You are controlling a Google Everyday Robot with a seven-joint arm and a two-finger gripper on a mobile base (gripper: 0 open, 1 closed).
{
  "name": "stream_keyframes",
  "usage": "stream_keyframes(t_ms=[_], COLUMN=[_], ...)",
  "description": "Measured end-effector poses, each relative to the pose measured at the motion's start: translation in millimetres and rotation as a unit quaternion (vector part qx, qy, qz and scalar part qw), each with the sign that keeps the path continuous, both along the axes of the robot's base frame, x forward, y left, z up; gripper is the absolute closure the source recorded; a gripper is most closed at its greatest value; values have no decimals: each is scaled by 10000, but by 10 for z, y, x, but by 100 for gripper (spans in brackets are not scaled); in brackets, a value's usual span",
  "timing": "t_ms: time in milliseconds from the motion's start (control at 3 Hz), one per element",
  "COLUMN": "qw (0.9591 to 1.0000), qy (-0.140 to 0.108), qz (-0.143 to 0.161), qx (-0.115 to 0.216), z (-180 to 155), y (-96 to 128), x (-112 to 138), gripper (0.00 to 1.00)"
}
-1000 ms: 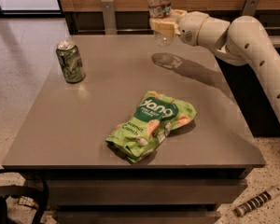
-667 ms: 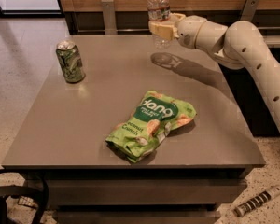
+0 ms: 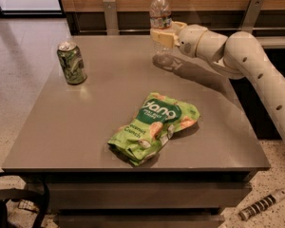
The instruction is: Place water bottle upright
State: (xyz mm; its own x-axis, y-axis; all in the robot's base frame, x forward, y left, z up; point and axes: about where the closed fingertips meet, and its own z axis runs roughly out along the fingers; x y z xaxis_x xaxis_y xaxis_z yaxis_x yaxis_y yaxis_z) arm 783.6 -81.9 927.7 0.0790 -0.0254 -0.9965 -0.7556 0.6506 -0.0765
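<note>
Water bottle (small, clear, ribbed plastic, white cap, reddish label band): upright at the far edge of the flat grey table surface, held in the cream two-finger hand of the white jointed robot arm, which reaches in from the right.

Hand: fingers pinching the bottle's body just under the label band, one on each side.

Change over the last second: bottle and hand sit lower in view and a touch further left; the bottle keeps its vertical line throughout. Descent, then, not transport.

Base of bottle: at or just above the surface, with a dark patch under it (shadow or reflection). Contact cannot be told from this angle.

Reading: placement nearly done. What remains, by my judgement, is confirming the base rests flat, then letting go and backing off without nudging a light, easily tipped bottle.

Green aluminium drink can and crumpled green snack bag: well apart from the landing spot.
</note>
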Motion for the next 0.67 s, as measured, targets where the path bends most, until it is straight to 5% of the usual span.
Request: stream_keyframes(t_ms=[667], qw=[9997], qy=[112], qz=[-96], qx=[171], z=[-200], y=[30], x=[-43], gripper=[100])
